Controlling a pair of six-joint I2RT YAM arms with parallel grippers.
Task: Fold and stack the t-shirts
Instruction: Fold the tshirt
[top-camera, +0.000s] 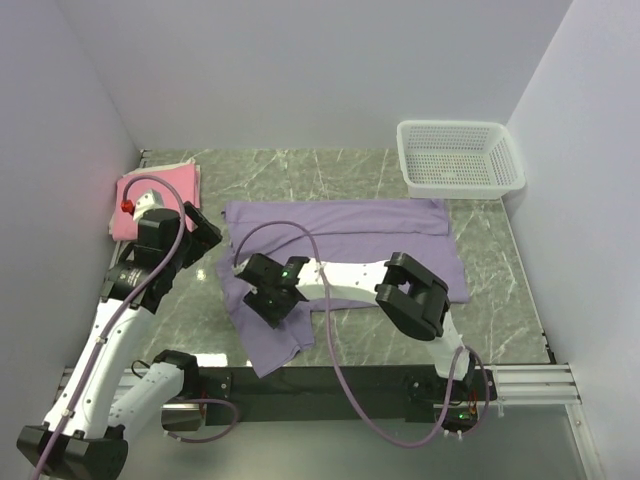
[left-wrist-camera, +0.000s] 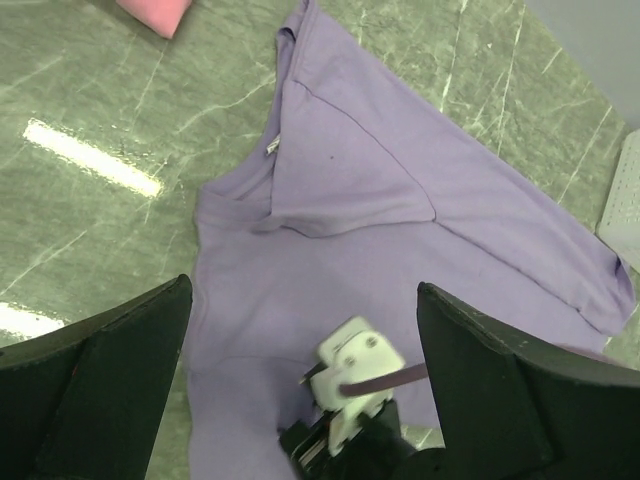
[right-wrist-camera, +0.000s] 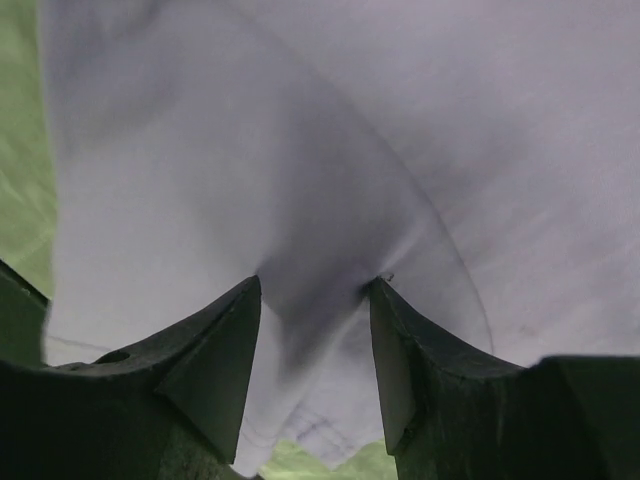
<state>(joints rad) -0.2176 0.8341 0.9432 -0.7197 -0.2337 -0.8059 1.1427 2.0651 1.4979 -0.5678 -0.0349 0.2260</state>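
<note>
**Right tool down on the lavender tee's near flap**

The lavender t-shirt (top-camera: 350, 225) lay spread on the bench (top-camera: 500, 300), its long axis running left to right, with one flap trailing toward the near edge. The right tool (right-wrist-camera: 315, 285) pressed on that flap, fingers partly apart with a ridge of cloth between them. Whether it truly gripped, I could not tell. The left tool (top-camera: 200, 235) hung wide open and empty, nearer the shirt's left end. The pink t-shirt (top-camera: 155, 190) sat folded far left.
</note>
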